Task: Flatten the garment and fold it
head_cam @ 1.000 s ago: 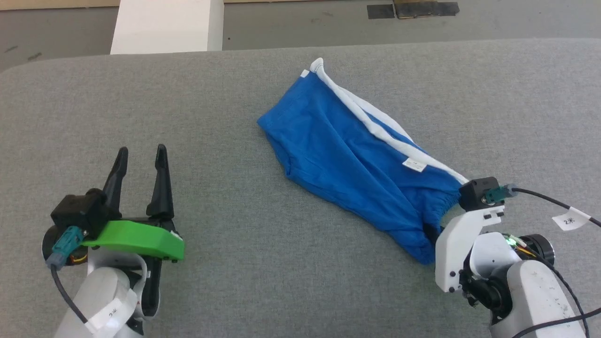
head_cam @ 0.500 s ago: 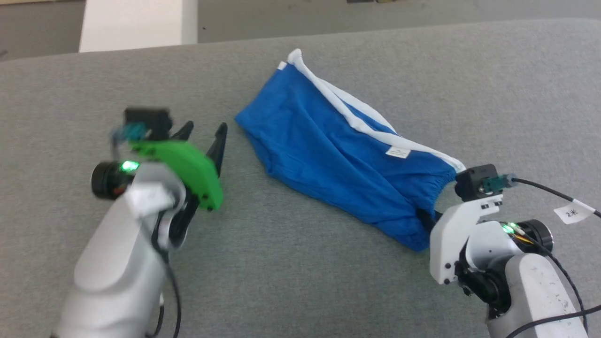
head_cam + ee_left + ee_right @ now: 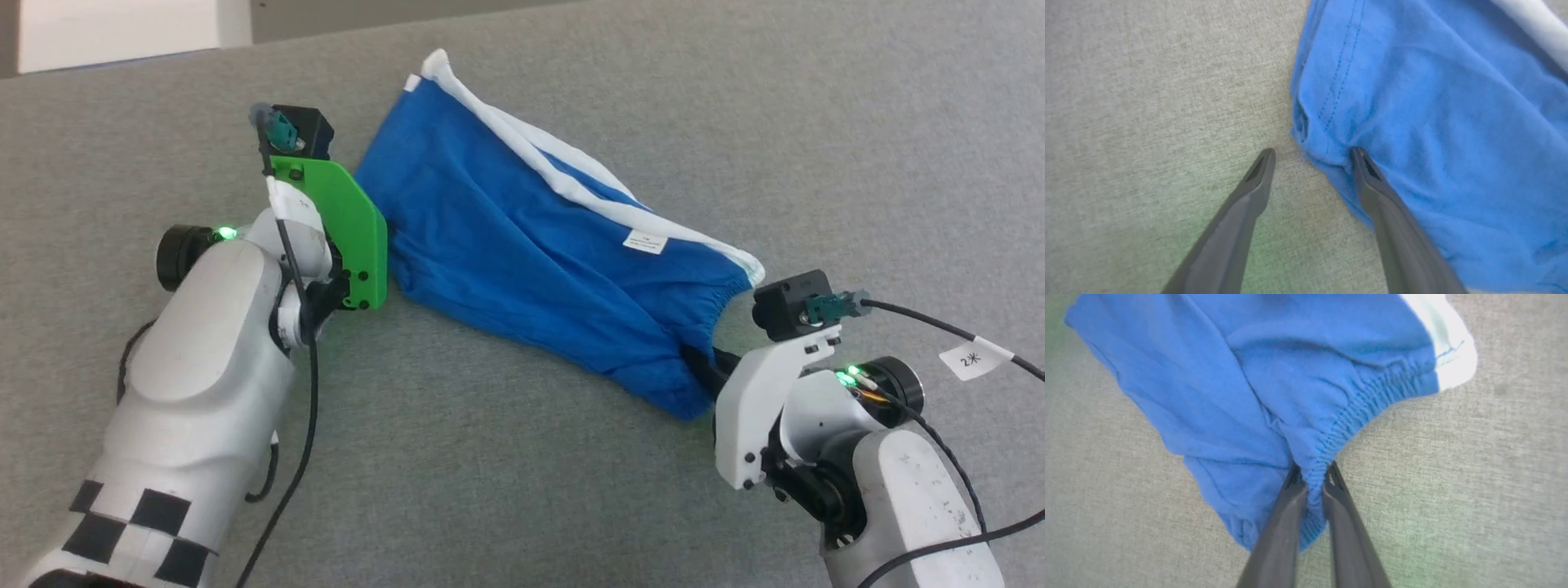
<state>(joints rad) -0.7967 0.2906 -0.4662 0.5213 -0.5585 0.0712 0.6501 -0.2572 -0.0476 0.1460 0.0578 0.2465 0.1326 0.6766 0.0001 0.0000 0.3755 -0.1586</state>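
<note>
Table (image 3: 522,490): one grey cloth-covered surface lay under everything.
Garment (image 3: 506,245): one pair of blue shorts with white stripes lay on the table, slanted between my two arms.
Right gripper (image 3: 1313,469): my fingers were almost closed and pinched the elastic waistband.
Left gripper (image 3: 1312,152): my fingers stood wide apart at the opposite hem, one over bare table and one on the blue cloth.
Tag (image 3: 645,242): one small white label lay beside a stripe.

Grey fabric-covered table (image 3: 522,490) carrying rumpled blue shorts (image 3: 506,237), laid diagonally, elastic waistband toward the near right.
</note>
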